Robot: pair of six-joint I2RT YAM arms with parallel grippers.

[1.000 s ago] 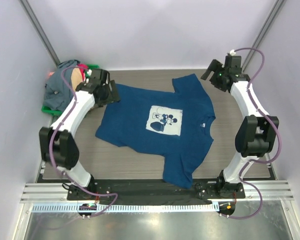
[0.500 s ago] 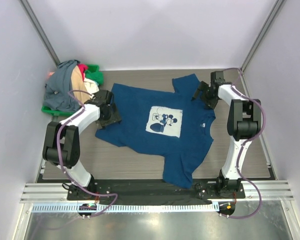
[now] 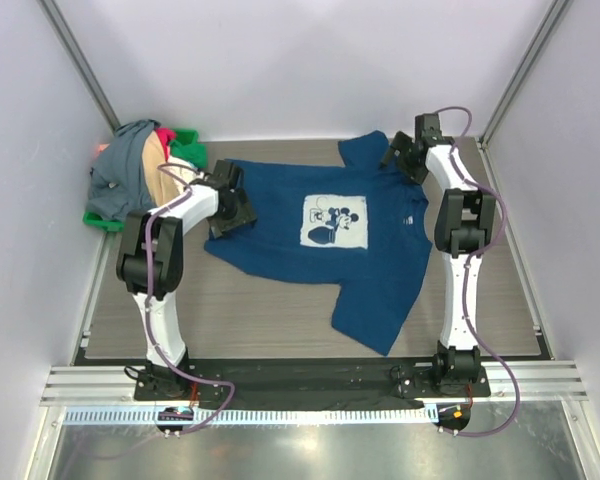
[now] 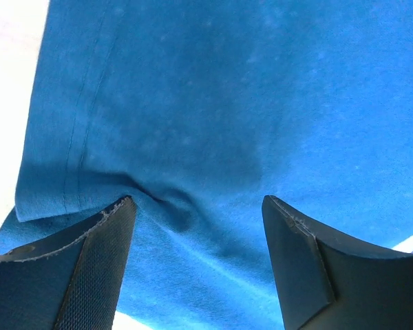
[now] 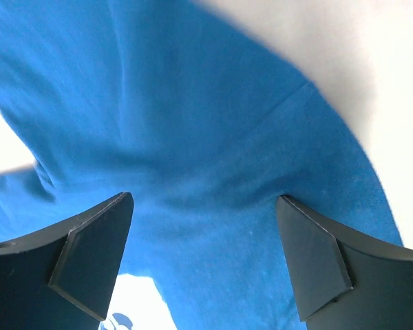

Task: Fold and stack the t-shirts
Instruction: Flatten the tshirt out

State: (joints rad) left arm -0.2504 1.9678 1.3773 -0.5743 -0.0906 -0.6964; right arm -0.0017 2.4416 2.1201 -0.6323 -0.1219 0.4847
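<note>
A navy blue t-shirt (image 3: 370, 260) with a white square cartoon print (image 3: 335, 220) lies spread flat on the table. My left gripper (image 3: 232, 212) is partly open, with its fingers set down on the shirt's left edge; the left wrist view shows blue cloth (image 4: 213, 103) bunched into a wrinkle between the fingertips of the gripper (image 4: 198, 203). My right gripper (image 3: 400, 160) is open on the far sleeve and shoulder area. In the right wrist view the blue cloth (image 5: 193, 124) fills the gap of the gripper (image 5: 203, 199), with a corner of the print low down.
A heap of other t-shirts (image 3: 130, 175), grey on top with tan, pink and green showing, sits on a green tray (image 3: 98, 218) at the back left. The wood table (image 3: 230, 310) is walled by pale panels; a black rail runs along the near edge.
Both grippers came down onto the blue shirt and moved toward the back. The shirt has shifted toward the back wall and turned a little, lying straighter.
</note>
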